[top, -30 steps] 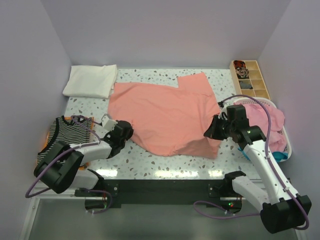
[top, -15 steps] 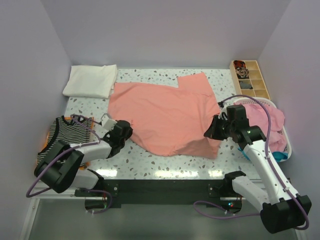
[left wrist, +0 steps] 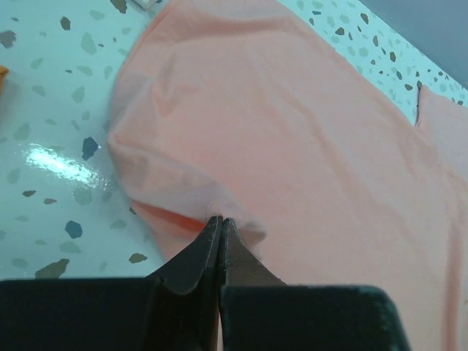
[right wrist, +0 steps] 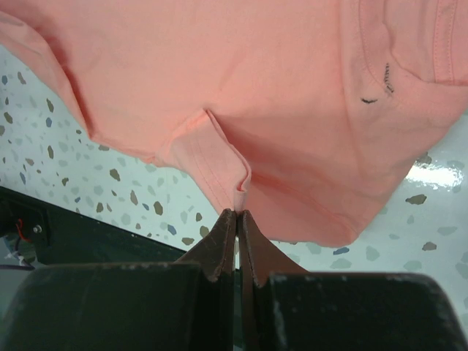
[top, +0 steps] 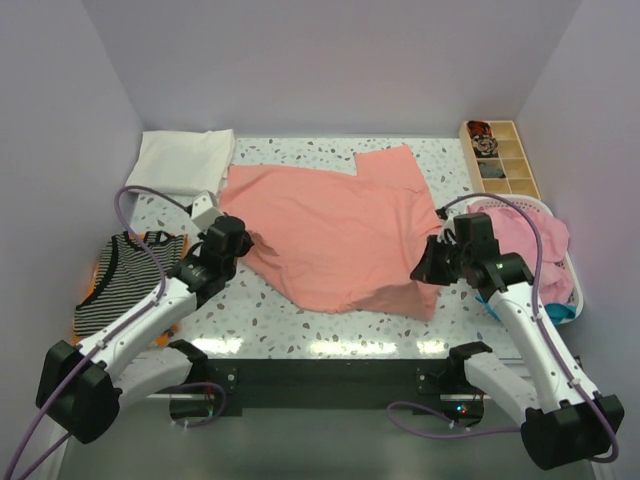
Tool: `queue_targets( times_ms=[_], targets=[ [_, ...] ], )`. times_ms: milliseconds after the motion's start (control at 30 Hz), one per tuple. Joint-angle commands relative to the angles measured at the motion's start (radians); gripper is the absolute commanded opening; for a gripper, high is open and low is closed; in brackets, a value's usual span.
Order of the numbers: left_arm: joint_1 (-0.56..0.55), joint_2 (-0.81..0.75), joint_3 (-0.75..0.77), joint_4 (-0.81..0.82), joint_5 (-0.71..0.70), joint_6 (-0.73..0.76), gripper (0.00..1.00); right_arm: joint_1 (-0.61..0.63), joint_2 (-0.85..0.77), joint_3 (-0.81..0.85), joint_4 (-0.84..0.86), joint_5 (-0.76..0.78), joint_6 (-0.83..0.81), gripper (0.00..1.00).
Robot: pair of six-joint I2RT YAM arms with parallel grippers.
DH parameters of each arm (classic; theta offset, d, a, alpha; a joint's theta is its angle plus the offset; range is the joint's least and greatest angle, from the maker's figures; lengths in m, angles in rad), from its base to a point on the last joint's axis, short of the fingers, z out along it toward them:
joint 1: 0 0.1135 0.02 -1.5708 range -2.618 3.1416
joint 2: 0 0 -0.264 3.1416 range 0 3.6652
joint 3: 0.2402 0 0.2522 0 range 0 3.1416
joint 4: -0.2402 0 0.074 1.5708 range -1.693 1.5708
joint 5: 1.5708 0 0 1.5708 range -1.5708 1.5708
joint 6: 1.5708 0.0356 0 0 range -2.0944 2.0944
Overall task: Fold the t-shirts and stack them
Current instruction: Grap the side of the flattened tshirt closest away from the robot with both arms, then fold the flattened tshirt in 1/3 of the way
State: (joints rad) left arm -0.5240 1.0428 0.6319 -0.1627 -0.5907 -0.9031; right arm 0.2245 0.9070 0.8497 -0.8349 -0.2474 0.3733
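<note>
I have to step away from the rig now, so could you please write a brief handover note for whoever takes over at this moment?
Left gripper: shut on the left edge of the salmon t-shirt.
Right gripper: shut on a pinch of its near right edge.
Things: the salmon t-shirt lies spread on the table. The white t-shirt is folded at the far left corner, the striped t-shirt lies folded at near left, and the pink t-shirt is heaped in the basket at right.
Done: the white and striped ones look folded.
Left: fold the salmon one, then the pink one, and stack them.
</note>
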Motion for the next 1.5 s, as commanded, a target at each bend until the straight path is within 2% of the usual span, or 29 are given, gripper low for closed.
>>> queue_targets(
  times_ms=[0,167,400,600,800,1033,1167,1300,1467],
  targets=[
    [0.007,-0.059,0.097,-0.279,0.012,0.168,0.00,0.003,-0.042,0.034,-0.049,-0.019,0.007,0.00],
    [0.007,-0.060,0.205,-0.464,0.000,0.172,0.00,0.003,-0.091,0.015,-0.087,-0.081,0.085,0.00],
    [0.022,-0.050,0.339,-0.766,-0.032,0.122,0.00,0.003,-0.221,0.106,-0.233,0.033,0.171,0.00],
    [0.028,-0.050,0.370,-0.892,0.029,0.150,0.00,0.004,-0.306,0.134,-0.317,0.065,0.234,0.00],
    [0.028,-0.040,0.304,-0.929,0.123,0.190,0.00,0.004,-0.374,0.132,-0.435,0.042,0.285,0.00],
    [0.028,-0.099,0.235,-0.975,0.131,0.156,0.00,0.004,-0.428,0.249,-0.575,0.304,0.368,0.00],
    [0.030,-0.136,0.209,-1.055,0.114,0.090,0.00,0.003,-0.439,0.206,-0.538,0.356,0.404,0.00],
    [0.030,-0.193,0.164,-1.044,0.155,0.089,0.00,0.003,-0.392,0.068,-0.425,0.271,0.374,0.00],
    [0.030,-0.142,0.150,-1.002,0.184,0.131,0.00,0.001,-0.347,0.008,-0.343,0.252,0.342,0.00]
  ],
)
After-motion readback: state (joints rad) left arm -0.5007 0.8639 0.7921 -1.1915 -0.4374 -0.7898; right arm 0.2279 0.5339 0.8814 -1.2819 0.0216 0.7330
